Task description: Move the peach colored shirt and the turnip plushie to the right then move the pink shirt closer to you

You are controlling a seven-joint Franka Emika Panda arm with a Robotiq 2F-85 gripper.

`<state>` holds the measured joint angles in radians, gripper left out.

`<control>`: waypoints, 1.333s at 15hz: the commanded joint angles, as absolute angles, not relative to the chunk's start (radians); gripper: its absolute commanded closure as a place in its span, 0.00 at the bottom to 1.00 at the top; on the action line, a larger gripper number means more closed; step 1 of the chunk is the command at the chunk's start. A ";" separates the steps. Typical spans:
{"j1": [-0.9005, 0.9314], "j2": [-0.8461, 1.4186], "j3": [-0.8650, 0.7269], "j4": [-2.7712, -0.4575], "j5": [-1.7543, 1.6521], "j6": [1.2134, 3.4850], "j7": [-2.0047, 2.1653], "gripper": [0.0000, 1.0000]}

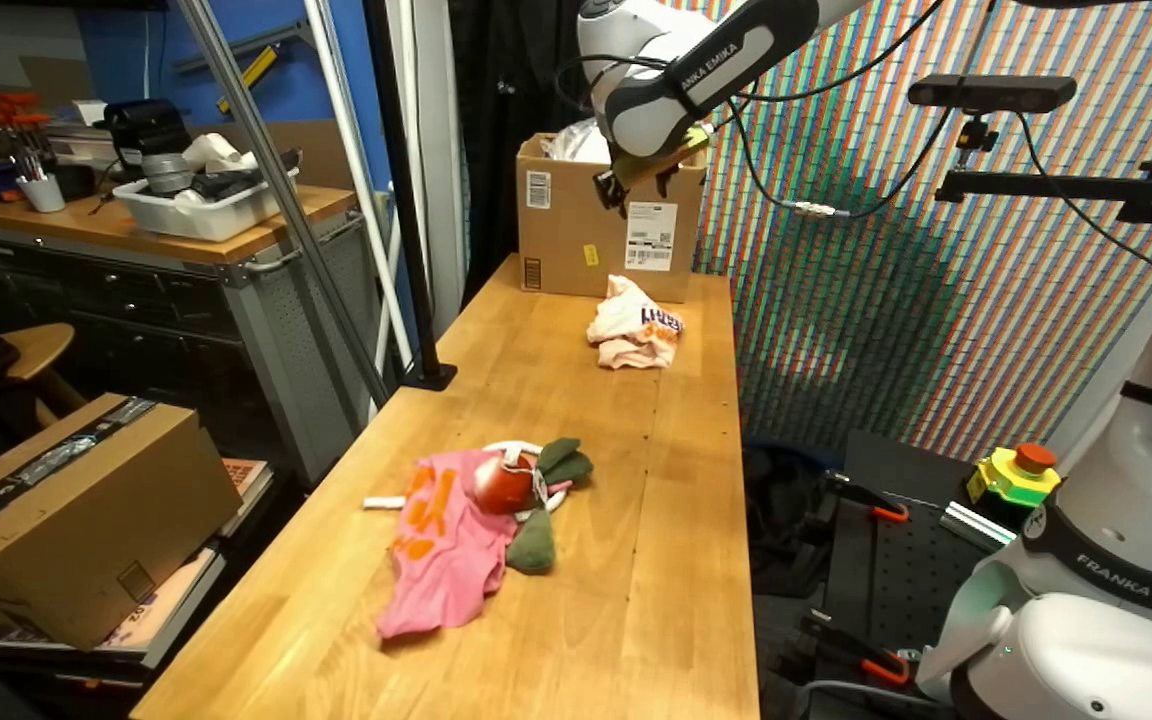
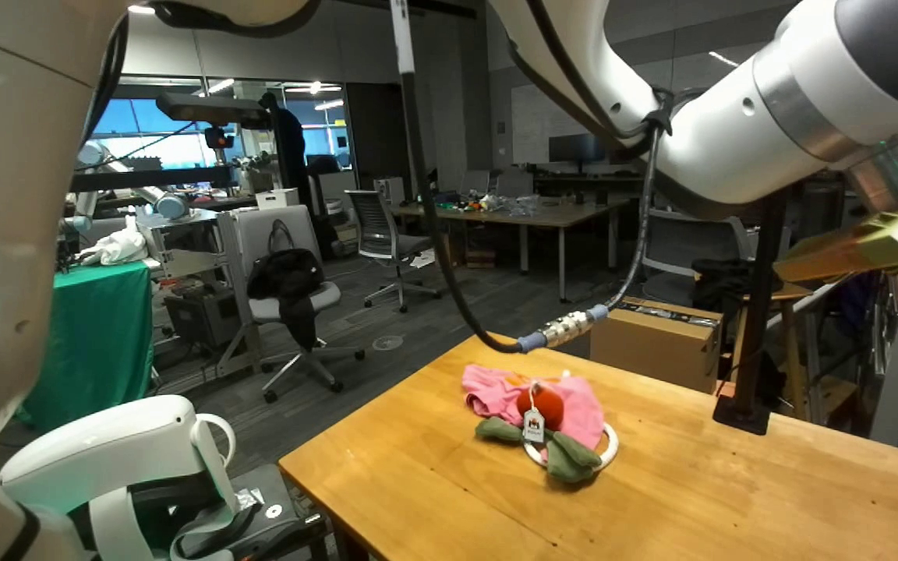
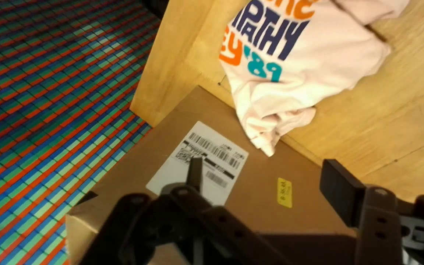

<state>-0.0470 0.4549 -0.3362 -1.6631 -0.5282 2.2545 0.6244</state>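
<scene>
The pale peach cloth shirt (image 1: pixel 631 320) is seen on the wooden worktop (image 1: pixel 576 410) by a brown cardboard box (image 1: pixel 566 235); its blue-green "89" is shown only in the wrist view. The black gripper (image 3: pixel 265 176) is spread wide. In both exterior views, the red turnip plushie (image 1: pixel 504 487) is seen partly on the pink cloth shirt (image 1: pixel 451 580).

The peach shirt (image 3: pixel 318 62) bears navy, orange, teal lettering (image 3: pixel 271 35).
</scene>
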 commanded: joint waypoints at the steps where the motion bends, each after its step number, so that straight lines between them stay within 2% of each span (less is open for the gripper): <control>1: -0.020 0.394 -0.244 -1.705 -0.456 2.175 0.486 0.00; 8: 0.050 0.354 -0.062 -1.781 -0.291 2.110 0.296 0.00; 20: 0.060 0.493 0.129 -1.783 -0.085 2.130 -0.211 0.00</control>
